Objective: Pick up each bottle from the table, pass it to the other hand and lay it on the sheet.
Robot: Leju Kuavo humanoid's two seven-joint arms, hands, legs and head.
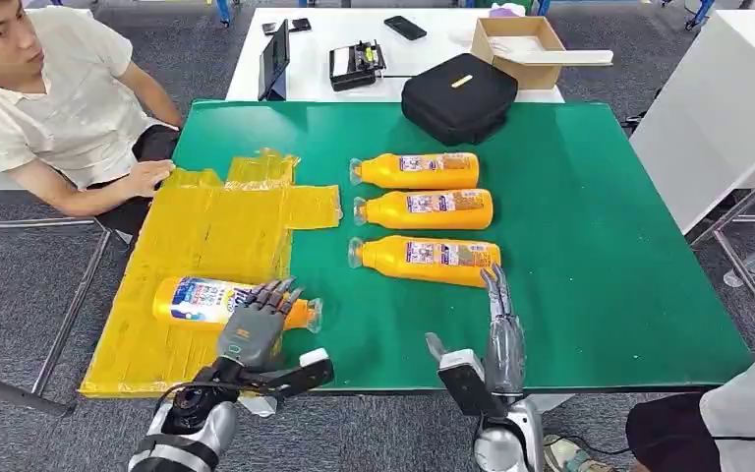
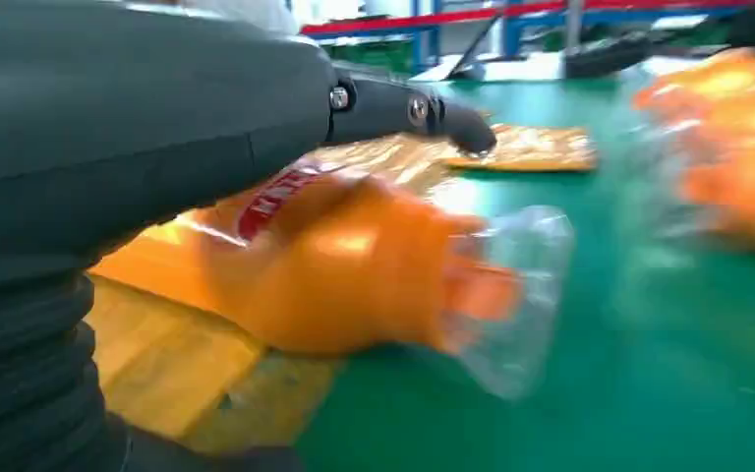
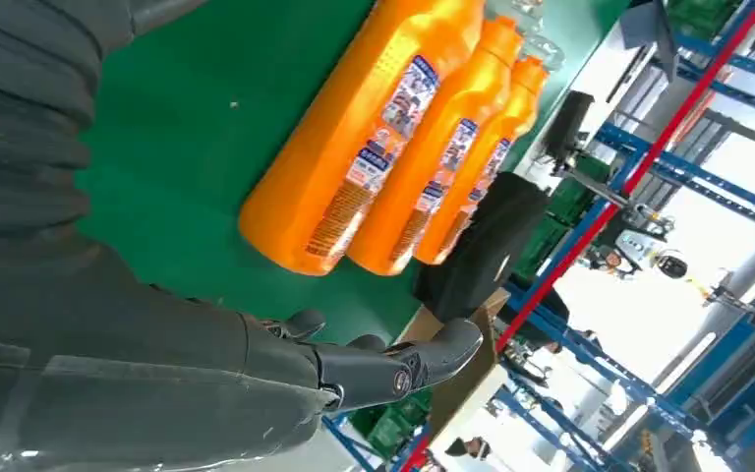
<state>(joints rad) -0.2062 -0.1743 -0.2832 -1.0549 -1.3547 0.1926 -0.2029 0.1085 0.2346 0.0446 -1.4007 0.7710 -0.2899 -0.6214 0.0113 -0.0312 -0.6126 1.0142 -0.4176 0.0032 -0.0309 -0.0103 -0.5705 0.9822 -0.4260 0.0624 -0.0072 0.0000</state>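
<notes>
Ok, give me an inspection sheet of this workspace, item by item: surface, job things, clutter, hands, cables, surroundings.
Surface: green table, with a yellow sheet over its left part.
Job's things: one orange bottle lies on the sheet; three orange bottles lie side by side on the green, caps toward the sheet.
Clutter: black case at the far edge.
Hands: left hand moves over the bottle on the sheet; right hand holds nothing, fingers straight, near the closest bottle.
Cables: nothing seen on the table.
Surroundings: seated person with a hand at the sheet's corner; white table behind with a cardboard box.
</notes>
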